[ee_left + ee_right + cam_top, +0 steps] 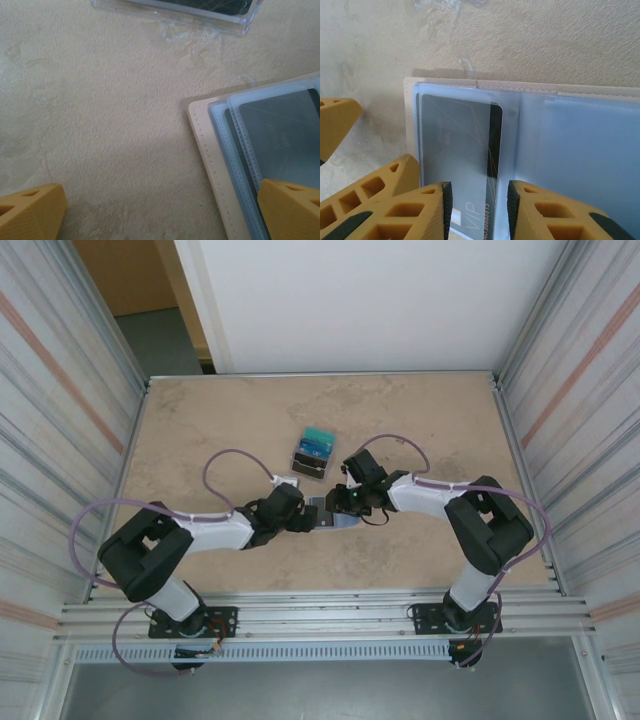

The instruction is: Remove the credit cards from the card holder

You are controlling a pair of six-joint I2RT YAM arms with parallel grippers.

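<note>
My right claw (pixel 479 200), jaws narrow, straddles the near end of the dark thin plastic card (pixel 457 135), whose long axis runs straight away from me inside the flat tan card holder (pixel 580 145) with pale blue lining; if I already pinch it, I cannot tell.

Left arm (pixel 190 535) and right arm (pixel 440 495) both reach inward with wrists low and tips nearly meeting; left pincer (pixel 300 516) (pixel 160 205) jaws spread fully wide, right pincer (pixel 341 503) (pixel 479 207) angled down, jaws at a narrow gap, grip unclear.

Corrugated metal walls (pixel 60 390) flank a beige mottled tabletop (pixel 200 420), white panel (pixel 370 300) behind.
</note>
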